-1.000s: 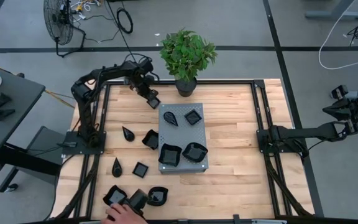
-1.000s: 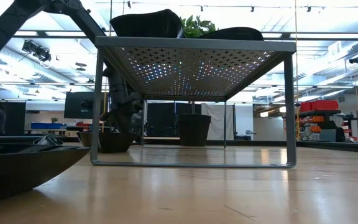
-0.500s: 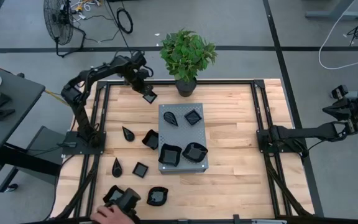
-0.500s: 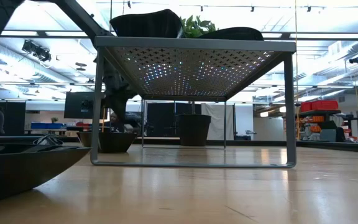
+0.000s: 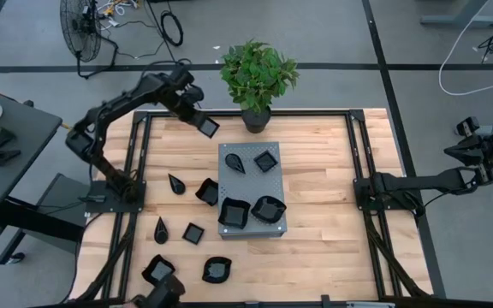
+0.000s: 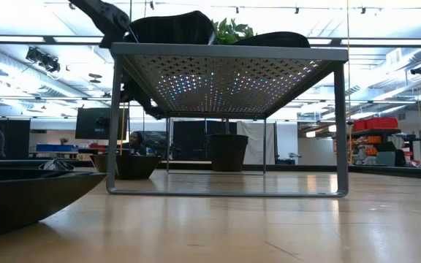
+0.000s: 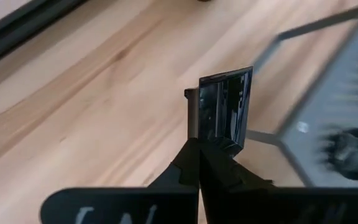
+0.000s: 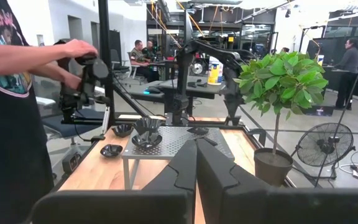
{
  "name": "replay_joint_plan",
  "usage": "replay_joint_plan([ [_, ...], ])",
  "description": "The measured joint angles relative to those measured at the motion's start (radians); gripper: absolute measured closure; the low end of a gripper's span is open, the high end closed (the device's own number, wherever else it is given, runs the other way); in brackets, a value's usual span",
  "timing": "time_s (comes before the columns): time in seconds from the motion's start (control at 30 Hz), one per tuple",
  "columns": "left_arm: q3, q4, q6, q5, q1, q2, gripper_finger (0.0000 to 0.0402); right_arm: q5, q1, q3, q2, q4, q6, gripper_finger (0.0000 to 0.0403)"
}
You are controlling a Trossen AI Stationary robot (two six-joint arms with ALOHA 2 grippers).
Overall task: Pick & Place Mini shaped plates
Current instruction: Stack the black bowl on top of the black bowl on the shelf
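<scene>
We saw a pale wooden table (image 5: 323, 197) inside a dark frame, with a grey perforated stand (image 5: 252, 190) at its middle and a potted plant (image 5: 258, 79) at the far edge. Four mini shaped plates rested on the stand, among them a teardrop dish (image 5: 236, 161) and a small square dish (image 5: 266, 160). More lay on the wood to the stand's left, including a square one (image 5: 193, 233) near the front. A floor fan (image 5: 80, 26) and cables occupied the grey floor beyond.

The low view alone showed the stand's underside (image 6: 225, 77) with light coming through its holes, and an open workroom behind. The right wrist view alone showed a person (image 8: 8, 118) beside the table, one hand (image 8: 79, 48) on a black device.

The left gripper (image 5: 200, 121) reached over the table's far left edge, raised above the wood, its fingers pinching a square black plate (image 7: 224, 107) by one edge, the plate tilted with its open face upward. The right gripper (image 8: 197, 163) waited well off the table's right side, its fingers pressed together on nothing.
</scene>
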Motion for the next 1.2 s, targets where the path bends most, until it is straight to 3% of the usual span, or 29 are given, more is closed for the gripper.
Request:
replay_joint_plan([
  [0.57, 0.0, 0.165, -0.186, 0.181, -0.216, -0.054, 0.0402, 0.0, 0.0, 0.0, 0.0, 0.0, 0.0, 0.0387],
  [1.03, 0.001, 0.463, -0.299, 0.349, -0.354, -0.054, 0.0401, 0.0, 0.0, 0.0, 0.0, 0.0, 0.0, 0.0387],
  [1.2, 0.071, 0.475, -0.309, 0.362, -0.389, -0.035, 0.0401, 0.0, 0.0, 0.0, 0.0, 0.0, 0.0, 0.0387],
])
